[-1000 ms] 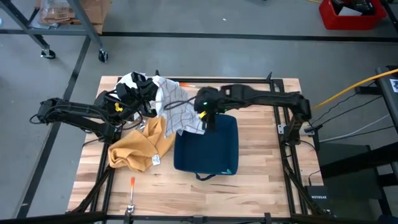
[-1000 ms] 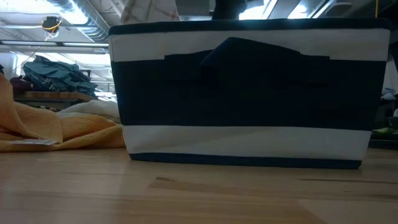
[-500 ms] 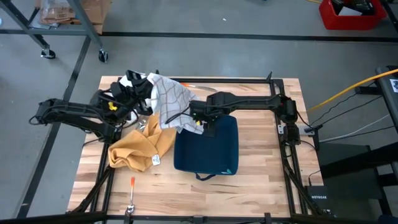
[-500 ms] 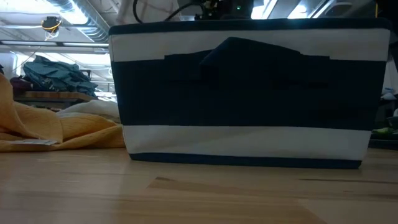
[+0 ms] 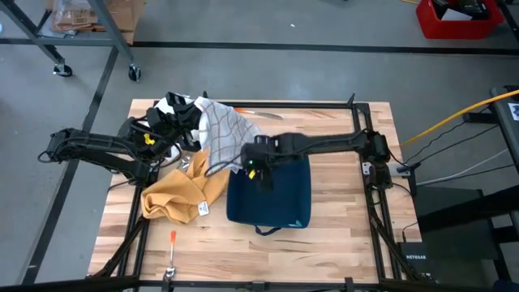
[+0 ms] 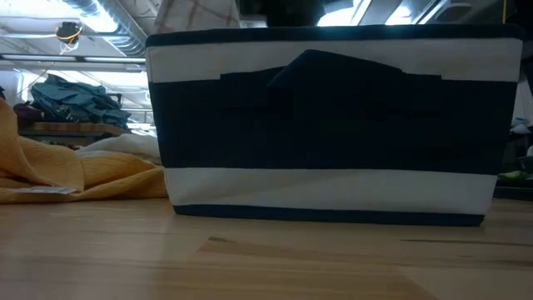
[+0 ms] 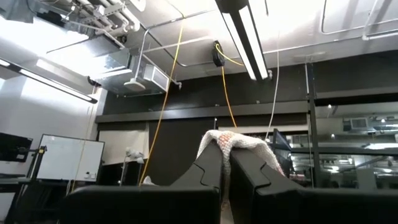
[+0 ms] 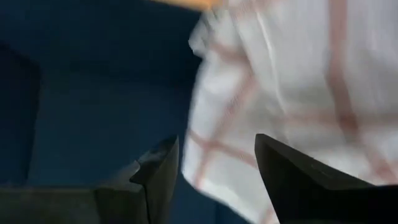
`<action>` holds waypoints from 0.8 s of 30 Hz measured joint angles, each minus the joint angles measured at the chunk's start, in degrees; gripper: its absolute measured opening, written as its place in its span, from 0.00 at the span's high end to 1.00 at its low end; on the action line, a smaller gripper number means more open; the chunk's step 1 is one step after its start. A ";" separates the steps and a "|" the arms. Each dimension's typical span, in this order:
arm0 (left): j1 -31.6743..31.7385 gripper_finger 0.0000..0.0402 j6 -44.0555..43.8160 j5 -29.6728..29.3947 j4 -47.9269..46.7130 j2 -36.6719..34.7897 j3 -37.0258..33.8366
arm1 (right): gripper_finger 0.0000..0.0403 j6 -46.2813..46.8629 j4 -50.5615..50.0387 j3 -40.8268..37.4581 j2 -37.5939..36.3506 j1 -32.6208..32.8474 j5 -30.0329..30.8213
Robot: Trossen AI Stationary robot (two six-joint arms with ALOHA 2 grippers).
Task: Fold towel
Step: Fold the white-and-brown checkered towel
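Observation:
A white towel with thin red checks (image 5: 225, 134) hangs raised over the table's far left, bunched in my shut left gripper (image 5: 191, 115), which points upward (image 7: 225, 155). The towel's lower edge (image 8: 261, 106) falls toward the left rim of a navy fabric bin (image 5: 276, 195). My right gripper (image 5: 255, 168) hovers there, pointing steeply down, open, its two fingers (image 8: 158, 168) standing on either side of that edge over the bin's dark inside. In the low view only the towel's lower part shows above the bin (image 6: 333, 125). My left gripper pinches a bunched corner of the checked towel (image 7: 235, 140) between its two shut fingers; a small knob of cloth sticks out past the fingertips. The fingers point slanting upward. The rest of the towel hangs slack below and spreads toward the bin.
A mustard-yellow towel (image 5: 177, 196) lies crumpled on the wooden table to the left of the bin, partly under the checked one. An orange-handled tool (image 5: 172, 240) lies near the front left. A metal frame (image 5: 357, 105) borders the tabletop.
My right gripper has gone down and toward the table's left and near edges, along the hanging towel to its lower edge beside the bin, staying open. The towel's lower part has swayed a little; its held corner has stayed up.

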 joint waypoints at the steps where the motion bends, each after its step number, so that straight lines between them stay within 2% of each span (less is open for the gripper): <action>1: 0.00 1.00 0.00 0.00 0.00 0.00 0.00 | 0.47 -0.03 1.85 0.00 0.00 1.01 1.55; 8: 0.00 1.00 -0.01 0.00 0.02 0.00 0.00 | 0.47 0.07 20.70 0.00 0.15 7.53 16.80; 11: 0.00 1.00 -1.29 0.00 0.05 0.00 0.00 | 0.47 0.11 28.92 0.02 0.80 9.09 20.91; 15: -0.01 1.00 -4.01 0.02 0.35 0.00 0.00 | 0.47 0.18 36.29 0.02 2.26 9.94 23.10; 24: -0.02 1.00 -11.50 0.04 2.11 -0.22 0.00 | 0.47 4.59 40.11 0.00 7.30 10.04 25.08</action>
